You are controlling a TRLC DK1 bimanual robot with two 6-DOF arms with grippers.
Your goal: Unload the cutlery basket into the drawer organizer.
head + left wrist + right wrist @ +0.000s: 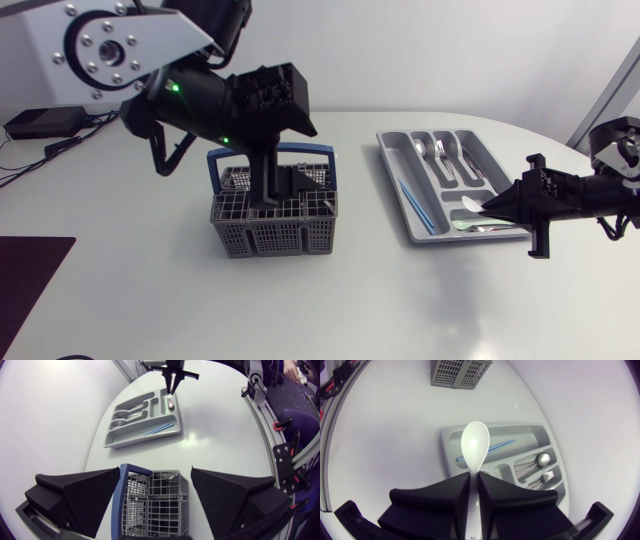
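Bright, even overhead light; soft shadows beside basket (272,236) on pale table (150,300).

head camera looks down; wrist cameras face basket (275,232) and organizer (395,185).

The left arm (190,100) extended from the left edge and bent downward at the wrist; the left gripper (155,480) pointed obliquely down, its broad fingers (82,495) spread wide apart; the right arm (600,190) lay low and nearly level, pointing inward; the right gripper (474,479) was pinched on the handle of a white spoon (474,442), bowl forward.
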